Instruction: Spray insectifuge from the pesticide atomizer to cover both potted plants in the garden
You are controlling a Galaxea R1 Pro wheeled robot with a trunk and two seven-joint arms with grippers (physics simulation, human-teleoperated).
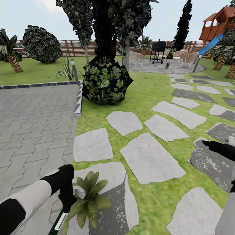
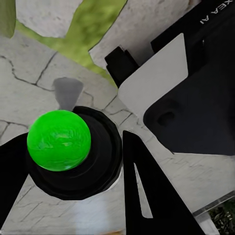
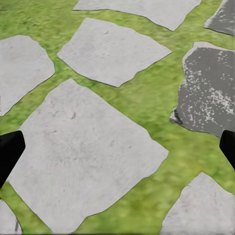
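We look out over a garden: a green lawn point(image 1: 143, 94) crossed by grey irregular stepping stones point(image 1: 150, 160), with grey block paving point(image 1: 32, 120) on the left edged by a dark kerb. A brown slatted fence point(image 1: 71, 47) closes the far side, with a palm point(image 1: 11, 54) and a round dark bush point(image 1: 41, 44) before it. A leafy dark bush point(image 1: 106, 81) stands at the paving's corner under tall dark trees, and farther off sit a black grill point(image 1: 158, 50) and an orange play tower with a blue slide point(image 1: 217, 27).

Our left pincer point(image 1: 67, 192) is clamped around the pesticide atomizer point(image 1: 60, 222), its whitish head just beside one potted plant point(image 1: 89, 199), a light-green rosette on a near stone. From the left wrist we see the bottle's green end point(image 2: 58, 139) between black fingers point(image 2: 152, 196).

Our right pincer point(image 3: 117, 149) is spread wide and empty, fingertips at either edge of the right wrist view over a large stone point(image 3: 83, 156).
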